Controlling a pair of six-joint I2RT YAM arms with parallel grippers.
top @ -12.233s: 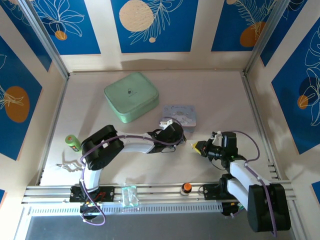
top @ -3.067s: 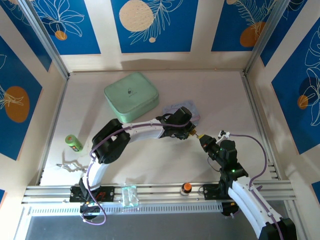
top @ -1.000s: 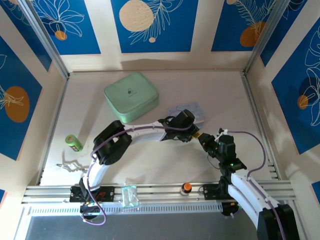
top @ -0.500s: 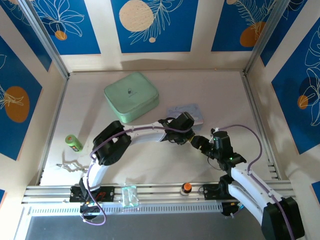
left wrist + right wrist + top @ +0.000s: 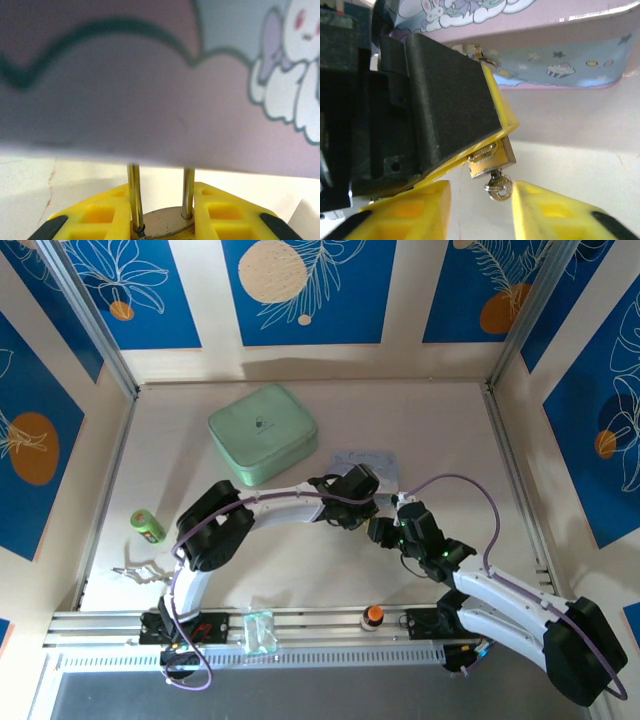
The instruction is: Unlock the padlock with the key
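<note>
padlock (image 5: pixel 492 156) sits just past the tips of the right jaws, its bottom end turned toward them, with the key (image 5: pixel 498 189) sticking out of that bottom face. the key lies in the gap between the two yellow fingers (image 5: pixel 555 212) of the right jaws, close against the right-hand one; whether it touches that finger cannot be told. those jaws stand open, the gap wider than the key, and they hold nothing.

the padlock's body is clamped in the left jaws, whose black and yellow finger (image 5: pixel 445 100) covers most of it in the right wrist view. from the left wrist, two yellow fingers (image 5: pixel 220 220) are closed on the brass body from both sides. the thin silvery shackle (image 5: pixel 134 197) rises out of the body as two upright rods.

just behind the shackle is the pale blue cartoon-printed tin (image 5: pixel 150 100), its edge overhanging the rods so the bend of the loop is hidden. a strip of pale tabletop (image 5: pixel 30 185) shows under the tin.

from above, the two arms meet near the middle of the tabletop, just in front of the tin, and the padlock is too small to make out between them. farther back and to the left lies a mint green case (image 5: pixel 262 432), well apart from both jaws.
</note>
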